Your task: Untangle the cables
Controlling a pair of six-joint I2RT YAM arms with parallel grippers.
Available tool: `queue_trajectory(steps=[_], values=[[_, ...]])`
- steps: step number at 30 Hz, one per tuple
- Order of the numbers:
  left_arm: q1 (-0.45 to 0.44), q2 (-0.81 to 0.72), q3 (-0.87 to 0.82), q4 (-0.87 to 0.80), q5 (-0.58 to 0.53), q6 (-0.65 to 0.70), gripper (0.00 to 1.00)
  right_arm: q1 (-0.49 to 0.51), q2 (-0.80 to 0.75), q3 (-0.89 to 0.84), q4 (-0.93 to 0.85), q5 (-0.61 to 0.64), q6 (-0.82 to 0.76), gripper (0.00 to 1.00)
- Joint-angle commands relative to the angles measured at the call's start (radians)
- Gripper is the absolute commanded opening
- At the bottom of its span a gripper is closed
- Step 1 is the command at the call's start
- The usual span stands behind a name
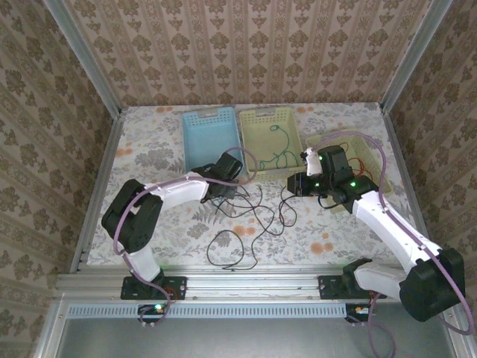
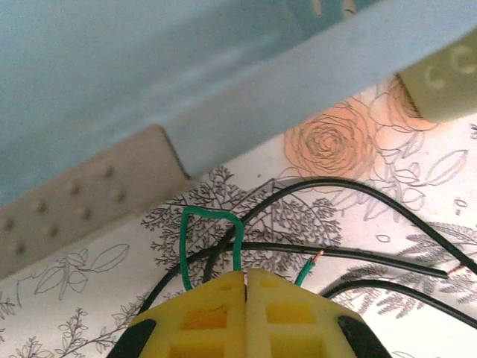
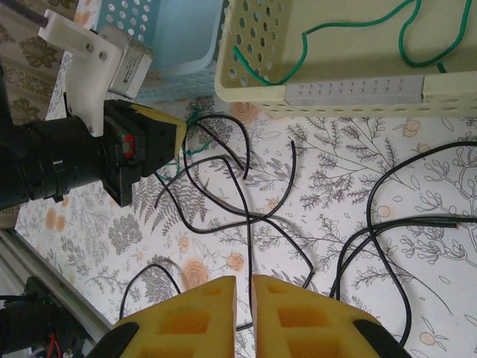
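My left gripper [image 1: 237,185] [image 2: 246,274] is shut on a thin green cable [image 2: 212,216], which loops out from between its yellow fingers; a bare copper end pokes out on the right. It sits low by the blue basket's near corner. Several black cables [image 1: 253,216] [image 3: 246,216] [image 2: 350,186] lie tangled on the floral tablecloth between the arms. My right gripper [image 1: 297,184] [image 3: 244,287] hovers over this tangle with a narrow gap between its fingers and nothing in it; a black cable on the table shows through the gap. Another green cable [image 3: 350,26] [image 1: 279,153] lies in the yellow basket.
A blue basket [image 1: 195,138] [image 2: 112,67] and a yellow basket [image 1: 294,134] [image 3: 358,93] stand side by side at the back. A third cream basket [image 1: 365,149] sits behind the right arm. A black cable loop [image 1: 227,250] lies near the front edge.
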State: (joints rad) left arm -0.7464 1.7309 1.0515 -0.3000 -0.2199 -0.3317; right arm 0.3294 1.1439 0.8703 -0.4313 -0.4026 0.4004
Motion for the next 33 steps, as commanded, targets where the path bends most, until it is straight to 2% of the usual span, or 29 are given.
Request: queue_trajectory(steps=[1,8,11,13,16,19,33], values=[[-0.032,-0.096,-0.028,0.042,0.026,0.033,0.00,-0.008,-0.025,-0.020,0.006,-0.002,0.016,0.15],[-0.045,-0.307,-0.099,0.181,0.068,0.057,0.00,-0.009,-0.036,-0.034,0.036,-0.022,0.018,0.15],[-0.040,-0.370,-0.099,0.230,0.164,0.066,0.00,-0.008,-0.044,-0.045,0.080,-0.087,0.015,0.15],[-0.032,-0.391,-0.093,0.267,0.277,0.059,0.00,-0.007,-0.044,-0.050,0.120,-0.159,0.022,0.16],[-0.027,-0.396,-0.075,0.310,0.418,0.034,0.00,0.002,-0.052,-0.053,0.183,-0.232,0.037,0.26],[-0.027,-0.384,-0.056,0.344,0.502,0.010,0.00,0.010,-0.061,-0.056,0.250,-0.280,0.064,0.35],[-0.038,-0.351,-0.027,0.366,0.578,-0.024,0.00,0.040,0.012,-0.007,0.353,-0.323,0.108,0.36]])
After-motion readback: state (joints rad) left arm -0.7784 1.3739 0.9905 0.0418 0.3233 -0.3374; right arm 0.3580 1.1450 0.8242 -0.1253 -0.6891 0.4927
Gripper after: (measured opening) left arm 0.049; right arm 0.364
